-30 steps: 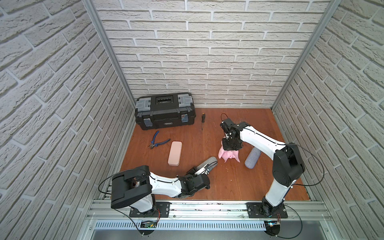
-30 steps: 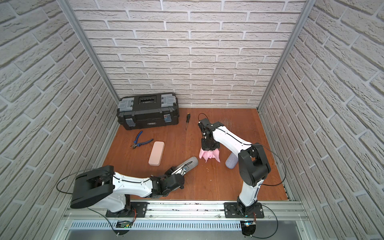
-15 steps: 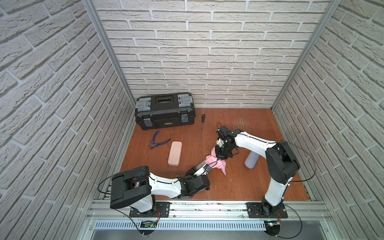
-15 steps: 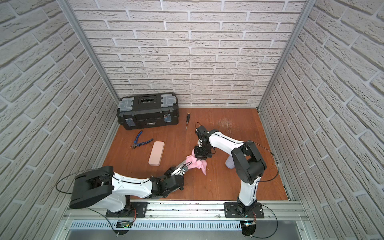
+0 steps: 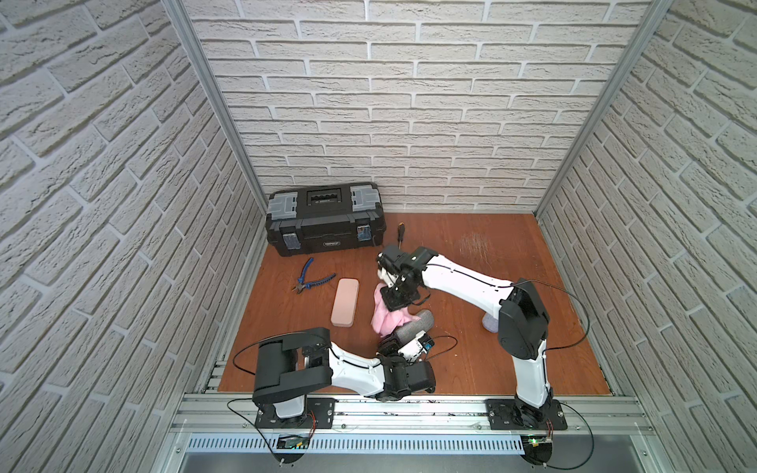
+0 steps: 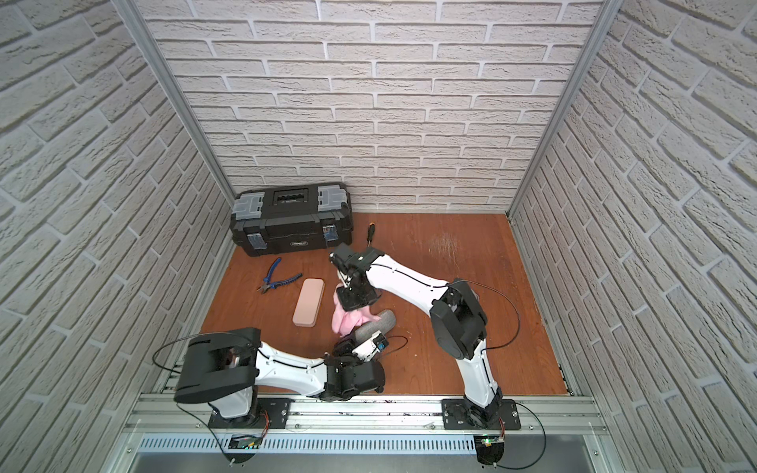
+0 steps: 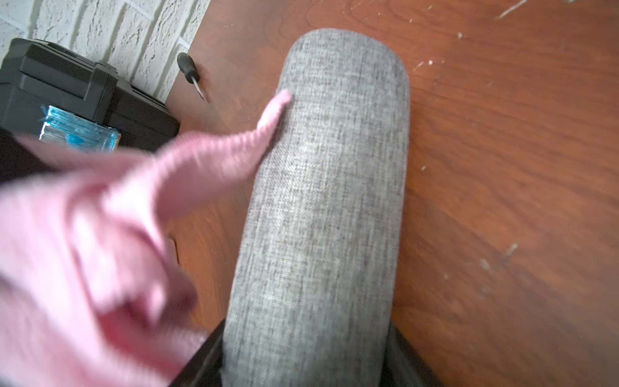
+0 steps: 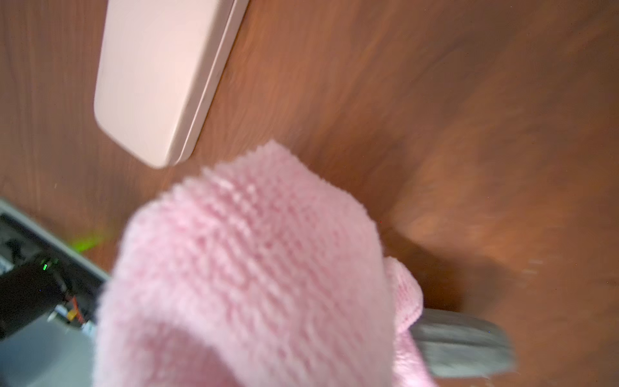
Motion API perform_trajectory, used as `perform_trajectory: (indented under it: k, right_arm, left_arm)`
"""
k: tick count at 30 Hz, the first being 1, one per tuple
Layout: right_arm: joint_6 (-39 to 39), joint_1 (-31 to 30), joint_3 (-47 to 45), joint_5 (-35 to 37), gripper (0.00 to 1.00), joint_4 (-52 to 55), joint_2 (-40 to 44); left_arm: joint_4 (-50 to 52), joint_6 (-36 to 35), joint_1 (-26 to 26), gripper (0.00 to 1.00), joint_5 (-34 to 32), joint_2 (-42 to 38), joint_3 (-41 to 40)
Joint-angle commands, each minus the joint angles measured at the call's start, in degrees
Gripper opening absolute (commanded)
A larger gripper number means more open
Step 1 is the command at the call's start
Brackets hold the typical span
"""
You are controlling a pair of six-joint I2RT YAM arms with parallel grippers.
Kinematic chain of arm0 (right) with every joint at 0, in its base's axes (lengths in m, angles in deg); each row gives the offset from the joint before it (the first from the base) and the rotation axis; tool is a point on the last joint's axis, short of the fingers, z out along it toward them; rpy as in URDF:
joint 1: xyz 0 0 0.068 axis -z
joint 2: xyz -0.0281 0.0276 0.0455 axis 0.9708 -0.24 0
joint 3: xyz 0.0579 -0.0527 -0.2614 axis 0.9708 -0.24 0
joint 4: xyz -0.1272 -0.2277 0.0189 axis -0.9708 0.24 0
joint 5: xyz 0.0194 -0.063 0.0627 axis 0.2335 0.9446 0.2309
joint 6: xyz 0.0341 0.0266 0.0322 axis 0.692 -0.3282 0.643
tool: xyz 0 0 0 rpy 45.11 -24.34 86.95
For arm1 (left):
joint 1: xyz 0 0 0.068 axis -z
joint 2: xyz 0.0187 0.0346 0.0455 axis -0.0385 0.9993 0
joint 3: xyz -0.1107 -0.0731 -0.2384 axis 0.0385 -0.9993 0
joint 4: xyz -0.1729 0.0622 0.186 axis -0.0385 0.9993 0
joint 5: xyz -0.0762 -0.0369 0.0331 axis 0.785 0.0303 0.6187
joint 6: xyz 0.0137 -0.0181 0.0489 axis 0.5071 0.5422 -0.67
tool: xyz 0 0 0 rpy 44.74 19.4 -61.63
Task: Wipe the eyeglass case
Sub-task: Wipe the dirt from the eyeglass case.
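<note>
Clamped shut on a pink cloth, the right gripper hangs near the middle of the board in both top views, and the cloth droops against the grey glasses case. The left gripper grips that case by its near end, so it points toward two o'clock. A pink case lies just beside the cloth at nine o'clock. Pliers, a screwdriver and a black toolbox sit toward eleven.

In the left wrist view, black fingers flank the case's end. Only one corner of the cloth touches its side, and the rest hangs beside it, blurred.

In the right wrist view the cloth hides the jaws, and the case's far end shows past it.

Held by one end, the case could twist or slip out if the cloth presses hard far from the grip. A loose fold may also snag the left fingers or brush past without wiping.

Scuffed brown wood with pale scratches makes the surface. White brick-look walls close three sides, and a metal rail runs along six o'clock.
</note>
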State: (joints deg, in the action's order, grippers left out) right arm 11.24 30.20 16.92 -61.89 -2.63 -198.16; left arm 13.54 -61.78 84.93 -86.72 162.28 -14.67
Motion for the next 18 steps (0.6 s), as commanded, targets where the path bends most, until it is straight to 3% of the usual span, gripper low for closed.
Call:
perform_trajectory:
  k: [1,5,8,9,11,15,18]
  right_arm:
    - [1.94,4.06,-5.88,-11.04,0.02,-2.59,2.49]
    - [1.13,12.86,-17.12,-11.21,0.02,-6.10,4.69]
    - [-2.45,18.62,-16.51,3.11,0.02,-0.55,2.45]
    - [-3.44,19.22,-14.50,9.60,0.02,1.65,1.49]
    - [-4.02,19.03,-10.69,15.86,0.02,3.26,3.41]
    - [-4.30,14.27,-1.99,16.93,0.02,5.69,6.05]
    - [-3.70,8.89,0.63,8.15,0.02,6.46,4.15]
  left_arm:
    - [7.80,4.71,0.25,0.25,-4.61,0.88,0.83]
    - [7.05,6.21,0.08,0.23,-4.40,-0.35,-0.44]
    - [7.35,6.54,0.08,0.22,-3.82,-1.23,-0.99]
    - [7.29,6.33,0.08,0.22,-3.50,-1.45,-1.20]
    - [7.19,5.56,0.08,0.22,-3.02,-1.90,-1.51]
    - [5.73,3.91,-0.43,0.22,-0.65,-3.23,-2.30]
    - [2.48,2.85,-1.48,0.21,2.73,-5.53,-4.08]
